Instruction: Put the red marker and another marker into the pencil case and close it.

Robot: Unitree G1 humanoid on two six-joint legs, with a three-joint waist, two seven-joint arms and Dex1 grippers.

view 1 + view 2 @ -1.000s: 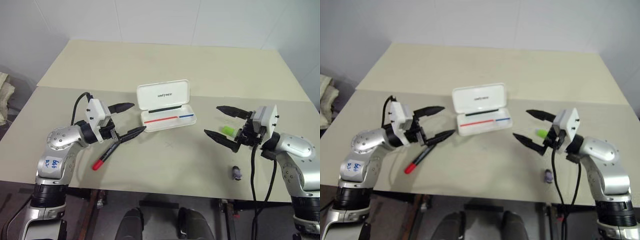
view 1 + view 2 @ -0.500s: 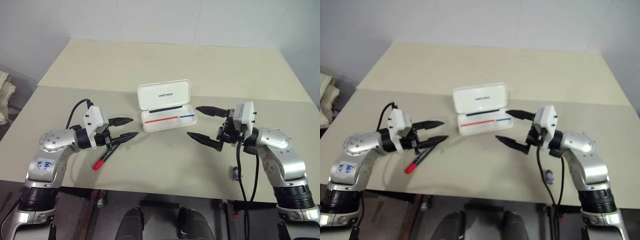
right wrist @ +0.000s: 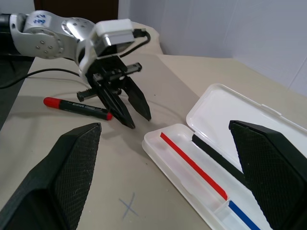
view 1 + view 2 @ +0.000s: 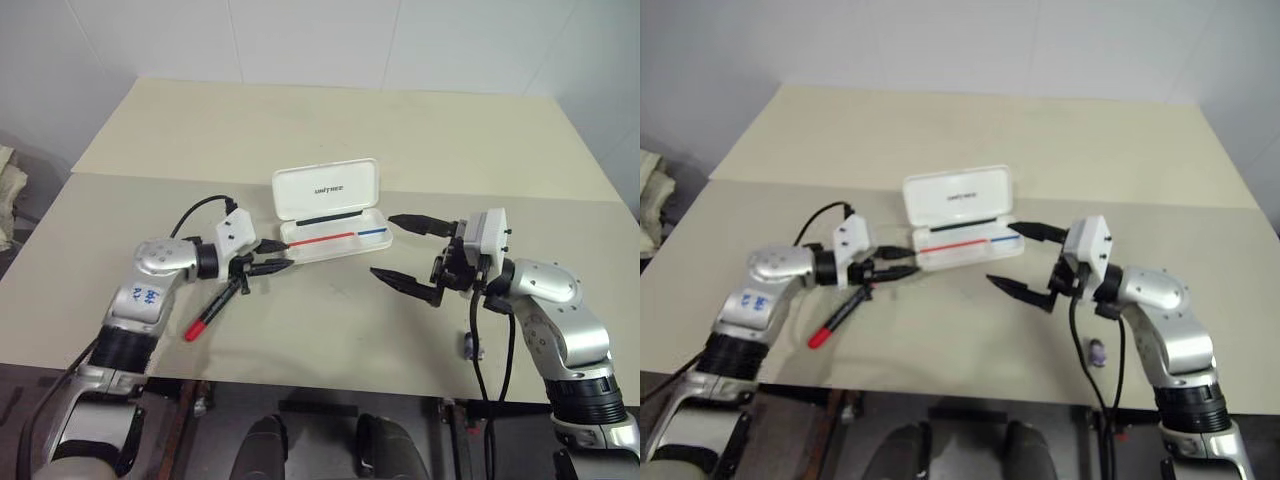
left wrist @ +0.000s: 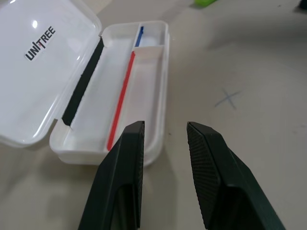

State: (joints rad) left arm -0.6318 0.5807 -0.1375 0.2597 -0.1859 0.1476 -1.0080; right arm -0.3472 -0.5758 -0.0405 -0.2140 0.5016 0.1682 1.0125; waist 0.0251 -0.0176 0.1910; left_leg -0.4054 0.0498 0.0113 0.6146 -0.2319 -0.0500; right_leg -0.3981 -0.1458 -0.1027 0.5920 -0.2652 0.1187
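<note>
Presently on the surface [image 4: 330, 330]: one pencil case [image 4: 332, 214], lid open, at centre; one red marker [image 4: 214, 309] lying free left of it; one green marker [image 5: 206, 2]; one small purple object [image 4: 472, 346]. Two claws: left claw [image 4: 272, 257] narrowed, empty, beside the case's left end; right claw [image 4: 400, 250] spread wide, empty, right of the case

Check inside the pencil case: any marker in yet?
None. The open pencil case shows only a red and a blue line and a black strip at the hinge. The red marker lies on the table. The tray's near corner is hidden behind the left gripper.
</note>
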